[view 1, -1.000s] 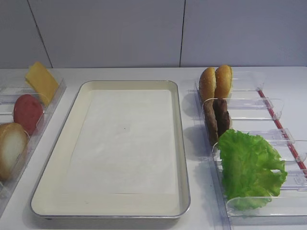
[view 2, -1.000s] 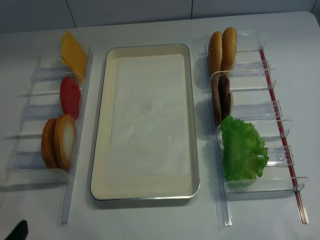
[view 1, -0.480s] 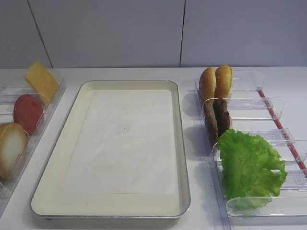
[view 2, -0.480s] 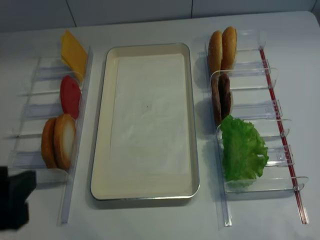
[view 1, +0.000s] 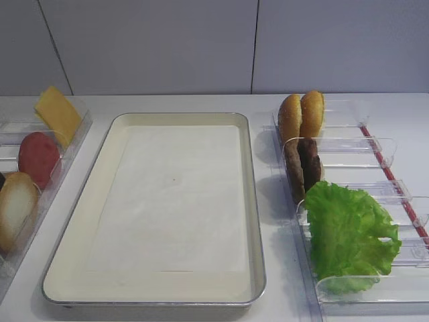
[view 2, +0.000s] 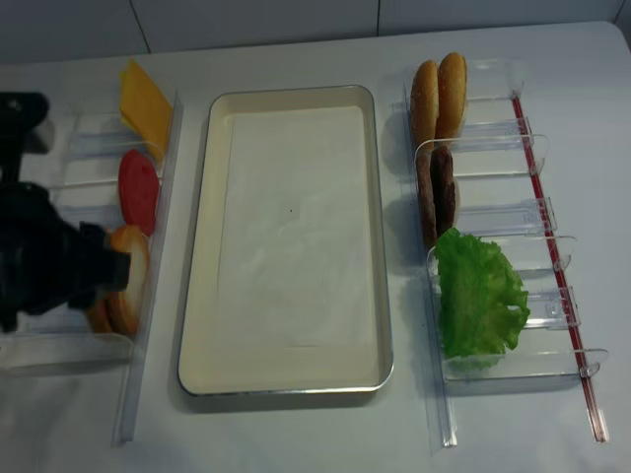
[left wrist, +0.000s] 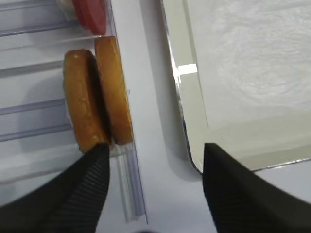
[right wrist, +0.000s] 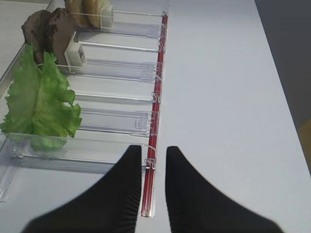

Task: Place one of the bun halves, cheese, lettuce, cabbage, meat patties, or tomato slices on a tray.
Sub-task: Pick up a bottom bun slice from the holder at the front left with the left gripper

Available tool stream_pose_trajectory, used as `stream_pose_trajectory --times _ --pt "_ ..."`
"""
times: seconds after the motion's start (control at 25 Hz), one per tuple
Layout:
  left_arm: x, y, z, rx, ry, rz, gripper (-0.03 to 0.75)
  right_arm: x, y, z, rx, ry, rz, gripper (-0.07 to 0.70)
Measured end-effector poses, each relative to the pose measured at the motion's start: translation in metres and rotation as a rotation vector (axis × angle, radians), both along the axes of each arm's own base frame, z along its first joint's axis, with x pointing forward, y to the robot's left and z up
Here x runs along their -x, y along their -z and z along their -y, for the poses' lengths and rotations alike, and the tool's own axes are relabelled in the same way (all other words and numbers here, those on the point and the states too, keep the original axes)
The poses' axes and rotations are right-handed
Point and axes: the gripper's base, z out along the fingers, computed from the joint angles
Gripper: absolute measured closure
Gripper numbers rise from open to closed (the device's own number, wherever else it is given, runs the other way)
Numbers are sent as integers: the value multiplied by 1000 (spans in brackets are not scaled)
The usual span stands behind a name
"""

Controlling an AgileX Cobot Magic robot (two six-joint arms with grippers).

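The cream tray [view 2: 202,296] lies in the middle with only its paper liner on it. In the left rack stand the cheese [view 2: 145,103], a tomato slice [view 2: 138,189] and two bun halves [left wrist: 97,97]. My left gripper [left wrist: 155,148] hovers open just above those bun halves, with its left fingertip [left wrist: 95,162] at their near end and nothing held. On the right stand two more bun halves [view 2: 439,94], the meat patties [view 2: 437,192] and the lettuce [view 2: 478,291]. My right gripper [right wrist: 151,153] is slightly open and empty, held up short of the right rack's near end.
Narrow clear plastic racks flank the tray: the left rack [view 2: 148,374] and the right rack [view 2: 552,227] with a red strip [right wrist: 158,97] on its outer side. My black left arm [view 2: 39,261] covers part of the left rack. White tabletop [right wrist: 228,97] stretches right of the red strip.
My left arm has come in from the near left corner and now hangs over the bun halves in the left rack. Food and tray have not moved.
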Motion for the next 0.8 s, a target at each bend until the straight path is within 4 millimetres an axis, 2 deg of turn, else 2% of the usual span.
stream_pose_trajectory --times 0.32,0.52,0.8 --pt "-41 22 4 -18 -5 -70 319 0 0 0 0 0 0 468" --pt "-56 39 3 -49 0 -121 319 0 0 0 0 0 0 468" --pt "-64 50 5 -56 3 -149 321 0 0 0 0 0 0 468"
